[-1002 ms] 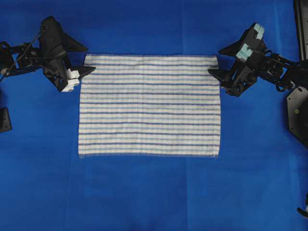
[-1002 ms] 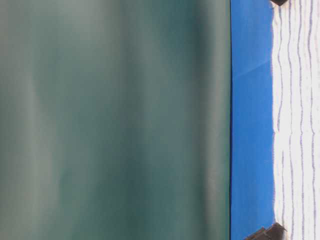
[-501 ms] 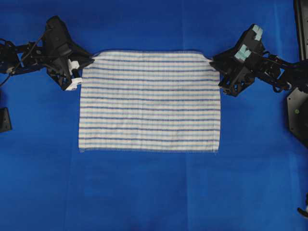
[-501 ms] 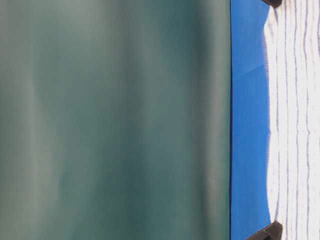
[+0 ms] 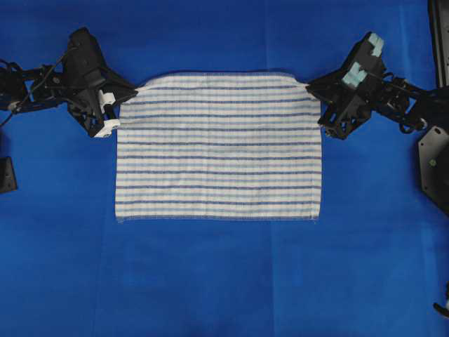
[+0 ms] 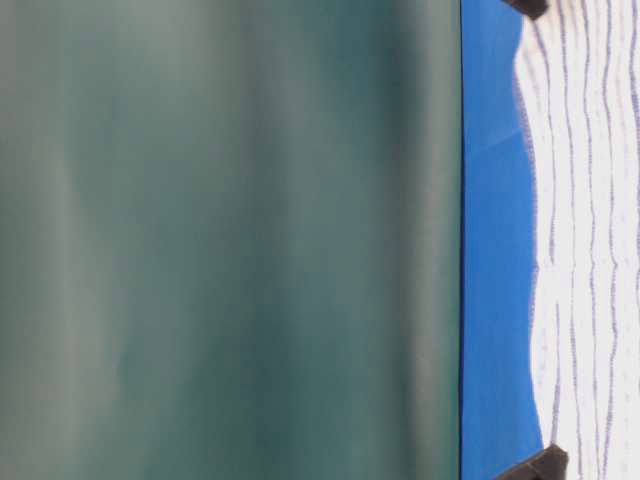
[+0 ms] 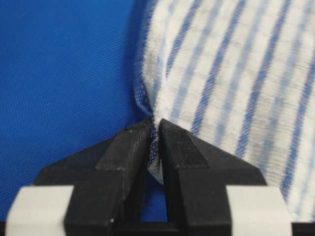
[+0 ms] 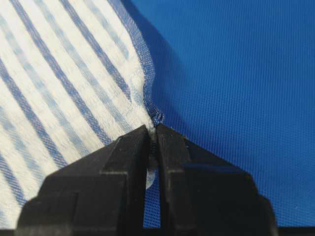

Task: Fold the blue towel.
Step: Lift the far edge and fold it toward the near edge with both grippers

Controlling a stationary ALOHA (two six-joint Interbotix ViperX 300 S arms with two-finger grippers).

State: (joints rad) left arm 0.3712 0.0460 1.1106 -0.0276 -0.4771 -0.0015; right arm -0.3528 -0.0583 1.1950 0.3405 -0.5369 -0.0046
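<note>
A white towel with thin dark-blue and light-blue stripes (image 5: pixel 218 146) lies spread on a counter covered in plain blue cloth (image 5: pixel 210 281), nearer the counter's far edge than its near edge and about midway between the left and right sides.

At the left, the left gripper (image 5: pixel 130 91) is pinched closed on the towel's far-left corner; the left wrist view shows a tuft of hem squeezed between the two black fingertips (image 7: pixel 130 142). At the right, the right gripper (image 5: pixel 309 87) is likewise clamped on the far-right corner, with the hem bunched between its fingertips (image 8: pixel 129 141). Both far corners sit pulled slightly inward and raised, so the far hem bows a little, while the near hem lies flat and straight on the counter.

The step in hand looks like lifting the far edge to bring it over to the near edge. To do it well, both arms should rise together and level, keeping the far hem taut between them so it does not sag. They should then carry it toward the near edge at equal speed and lay corner on corner. Each pinch holds only a small bit of cloth, so a sharp tug could slip it free.
</note>
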